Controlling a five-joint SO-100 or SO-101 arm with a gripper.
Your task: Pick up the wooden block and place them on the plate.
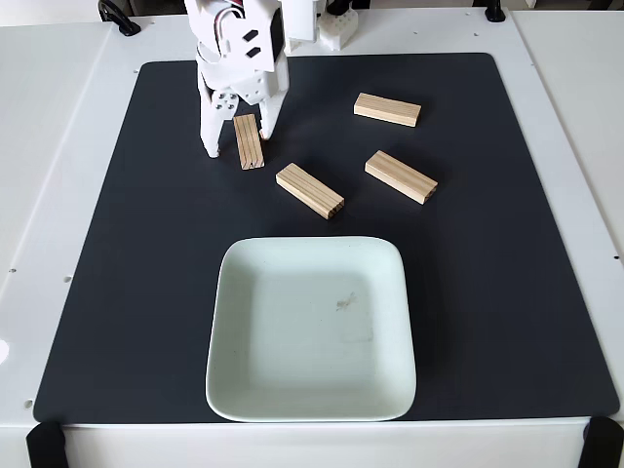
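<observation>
Claw (237, 146) stands spread at the mat's (487, 322) far left, one finger (210, 136) left of a block (249, 141), the other at its right edge; contact cannot be told. That block lies flat on the mat, well apart from the plate (234, 390), which holds nothing. Three more blocks (309, 190) (401, 176) (387, 109) lie to the right. Judgement: grasp is in hand. Best practice: centre both fingers across the short width, close squarely, lift straight before carrying toward the plate, avoiding the nearest neighbour.

Bright, even light, sharp focus throughout (only faint, soft shadows), no glare.
</observation>
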